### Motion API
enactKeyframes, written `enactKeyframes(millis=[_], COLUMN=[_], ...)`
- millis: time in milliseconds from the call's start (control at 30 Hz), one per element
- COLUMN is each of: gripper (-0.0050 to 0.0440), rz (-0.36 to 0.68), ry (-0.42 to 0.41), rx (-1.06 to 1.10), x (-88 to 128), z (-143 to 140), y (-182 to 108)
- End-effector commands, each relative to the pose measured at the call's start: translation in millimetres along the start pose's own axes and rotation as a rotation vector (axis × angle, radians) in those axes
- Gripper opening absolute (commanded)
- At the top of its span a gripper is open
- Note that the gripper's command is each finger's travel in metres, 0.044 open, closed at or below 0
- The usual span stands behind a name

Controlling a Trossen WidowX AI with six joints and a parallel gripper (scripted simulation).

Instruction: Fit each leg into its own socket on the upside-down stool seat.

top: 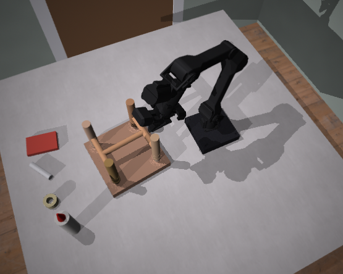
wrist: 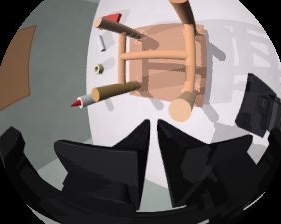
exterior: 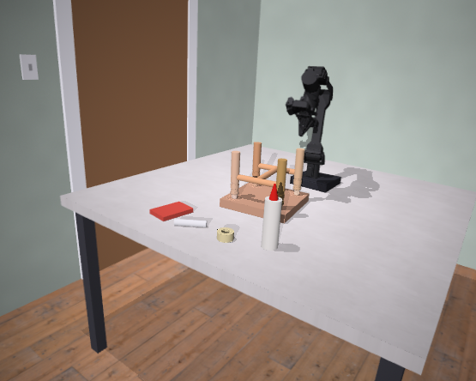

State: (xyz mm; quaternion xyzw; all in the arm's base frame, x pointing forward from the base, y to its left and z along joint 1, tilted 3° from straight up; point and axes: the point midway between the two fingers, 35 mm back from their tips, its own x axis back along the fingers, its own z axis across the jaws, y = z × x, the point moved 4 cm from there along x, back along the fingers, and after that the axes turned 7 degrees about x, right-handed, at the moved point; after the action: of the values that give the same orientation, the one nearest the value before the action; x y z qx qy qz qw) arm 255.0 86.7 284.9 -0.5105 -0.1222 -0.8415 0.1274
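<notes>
1. Stool (top: 136,176) (exterior: 245,204) (wrist: 161,90): upside down on the table (top: 235,210) (exterior: 348,257) (wrist: 221,30), legs up.
2. Glue bottle (top: 69,223) (exterior: 271,225) (wrist: 85,101) stands near one corner; red block (top: 42,143) (exterior: 171,211) (wrist: 112,19) lies apart.
3. Gripper (top: 159,124) (exterior: 301,134) (wrist: 153,123): nearly closed, empty.

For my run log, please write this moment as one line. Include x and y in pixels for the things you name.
pincer (top: 152,129) (exterior: 301,134) (wrist: 153,123): shut, empty | legs: four standing on seat (top: 128,173) (exterior: 250,207) (wrist: 161,75) | shoulder contact: unclear

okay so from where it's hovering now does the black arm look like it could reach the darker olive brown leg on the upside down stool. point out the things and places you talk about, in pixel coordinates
Probably yes. The hand (top: 152,129) (wrist: 153,123) is shut on nothing and would have to open, but the olive-brown leg (top: 111,170) (exterior: 281,176) (wrist: 116,91) stands with its top end free.
</notes>
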Motion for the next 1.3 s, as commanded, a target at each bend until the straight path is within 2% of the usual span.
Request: enactKeyframes(millis=[0,200,300,667,733,800,1267], gripper=[0.0,0.0,0.0,0.0,0.0,0.0,0.0], rz=[-0.001,0.0,0.009,0.056,0.056,0.076,0.189], ry=[0.001,-0.002,-0.031,-0.098,-0.098,-0.113,-0.156], rx=[-0.001,0.016,0.209,0.693,0.693,0.833,1.4], x=[0.5,0.2,-0.8,-2.9,-2.9,-3.4,-5.4], z=[0.6,0.2,0.3,0.3,0.3,0.3,0.2], y=[0.0,0.0,-0.1,-0.4,-0.4,-0.5,-0.8])
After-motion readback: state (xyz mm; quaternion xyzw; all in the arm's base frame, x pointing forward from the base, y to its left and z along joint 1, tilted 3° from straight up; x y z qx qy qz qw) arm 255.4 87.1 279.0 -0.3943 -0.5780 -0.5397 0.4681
